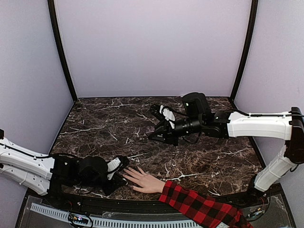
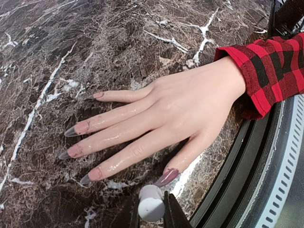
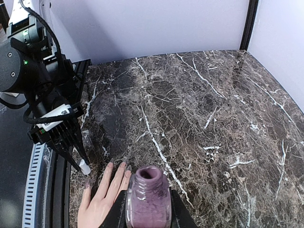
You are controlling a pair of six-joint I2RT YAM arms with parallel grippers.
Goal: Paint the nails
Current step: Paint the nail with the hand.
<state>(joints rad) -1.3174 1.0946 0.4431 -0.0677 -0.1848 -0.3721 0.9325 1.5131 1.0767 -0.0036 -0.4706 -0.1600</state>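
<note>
Left jaws: closed on a small white cylindrical cap [image 2: 151,203], sitting just beside the thumb of the pale mannequin-like hand [image 2: 190,102]. From the left wrist cam I only see the cap's round end. Any brush under it is hidden, so I can't tell if anything touches the thumb.

Right jaws: clamped on a purple glass polish bottle [image 3: 148,199] with its mouth open, out past the hand's fingertips and well apart from them. The bottom of the frame cuts off the bottle's lower body. In the top view I can't make the bottle out behind the jaws.

The hand lies flat, palm down, with fingers spread on the dark marble counter [image 1: 118,118]. The red-and-black plaid sleeve [image 2: 270,66] at its wrist runs out of frame.

The nails [image 2: 66,153] are long and pointed. Four have greyish see-through tips, and the thumb nail [image 2: 167,176] reads darker mauve. From the right wrist cam they're too small for me to judge.
</note>
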